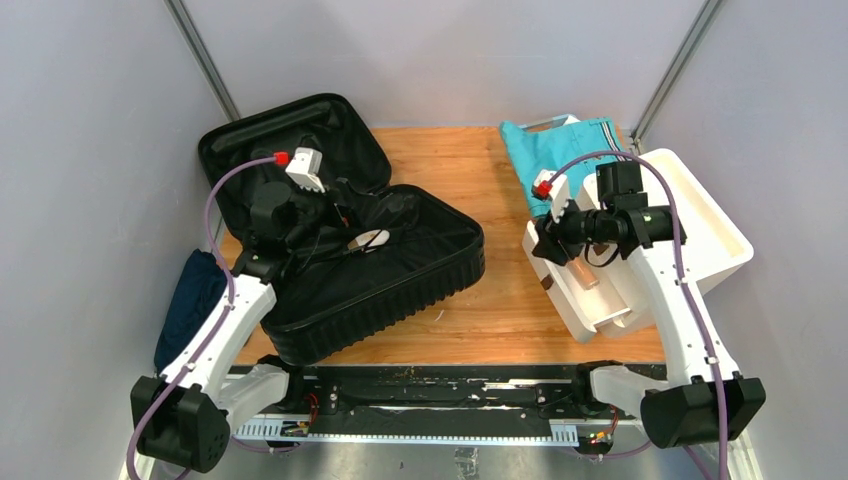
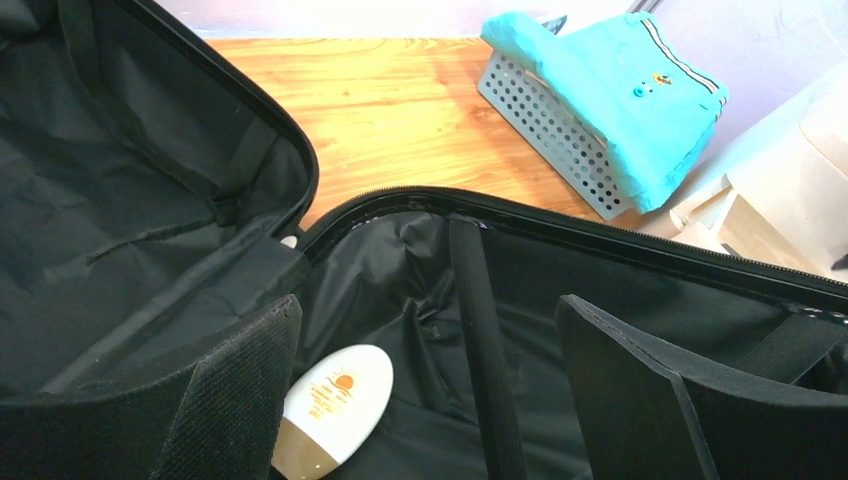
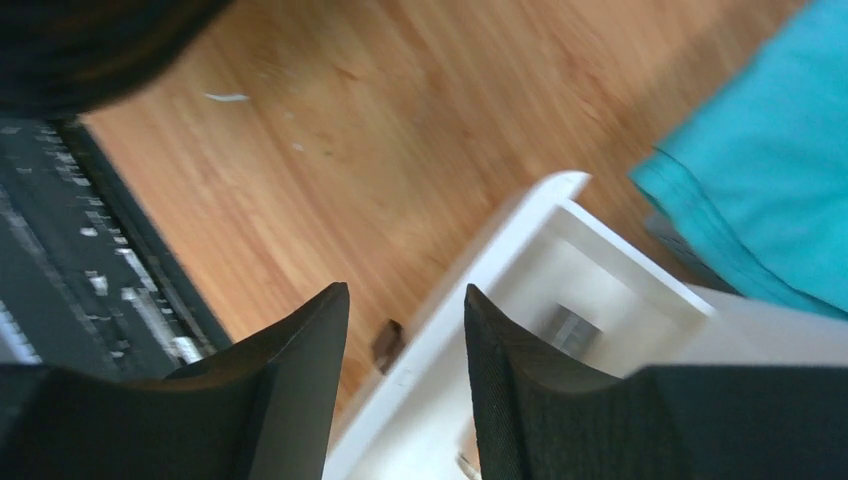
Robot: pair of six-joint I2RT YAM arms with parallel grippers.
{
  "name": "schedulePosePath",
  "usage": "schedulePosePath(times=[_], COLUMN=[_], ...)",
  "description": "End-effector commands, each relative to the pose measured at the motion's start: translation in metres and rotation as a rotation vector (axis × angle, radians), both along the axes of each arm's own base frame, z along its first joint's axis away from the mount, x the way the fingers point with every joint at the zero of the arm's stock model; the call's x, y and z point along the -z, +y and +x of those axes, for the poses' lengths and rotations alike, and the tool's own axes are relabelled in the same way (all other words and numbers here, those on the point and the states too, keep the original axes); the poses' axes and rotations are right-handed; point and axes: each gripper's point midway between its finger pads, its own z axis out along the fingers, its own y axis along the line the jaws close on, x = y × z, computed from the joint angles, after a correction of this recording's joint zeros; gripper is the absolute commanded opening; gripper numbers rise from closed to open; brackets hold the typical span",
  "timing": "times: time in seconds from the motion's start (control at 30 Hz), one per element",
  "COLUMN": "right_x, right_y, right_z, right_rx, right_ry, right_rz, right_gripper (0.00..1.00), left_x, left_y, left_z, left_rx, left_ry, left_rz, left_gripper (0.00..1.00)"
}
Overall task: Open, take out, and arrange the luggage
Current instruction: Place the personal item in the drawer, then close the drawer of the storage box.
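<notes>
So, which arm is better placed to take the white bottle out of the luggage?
Left: the left gripper, open, hangs over the open luggage beside the bottle; the right gripper is over the drawers.

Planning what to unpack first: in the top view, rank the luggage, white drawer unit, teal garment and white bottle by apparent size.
1. luggage, lying open, by far the largest
2. white drawer unit
3. teal garment, partly hidden, so its full extent is unsure
4. white bottle, smallest
</notes>
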Motion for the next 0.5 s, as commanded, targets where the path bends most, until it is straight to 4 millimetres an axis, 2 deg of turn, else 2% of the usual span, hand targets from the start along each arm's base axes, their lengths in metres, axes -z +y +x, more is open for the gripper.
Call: schedulePosePath(times=[0.0, 0.07, 0.23, 0.47], right_x=[-0.001, 0.005, 0.027, 0.072], right_y=[0.040, 0.046, 0.051, 0.029], right_z=[-0.044, -0.056, -0.068, -0.059], right_rx=[-0.215, -0.265, -0.336, -0.316], right_ry=[0.120, 0.145, 0.144, 0.108], right_rz=[0.221, 0.261, 0.279, 0.026], right_gripper=[0.43, 0.32, 0.20, 0.13], left_x=[-0.014, -0.015, -0.013, -0.011], left_y=[0.005, 0.006, 0.007, 0.009], left_z=[-0.003, -0.005, -0.007, -0.012], left_rx=[-0.012, -0.014, -0.017, -0.022], left_ry=[-0.034, -0.037, -0.034, -0.033], left_rz=[0.009, 0.009, 0.005, 0.007], left_gripper=[1.00, 1.00, 1.00, 1.00])
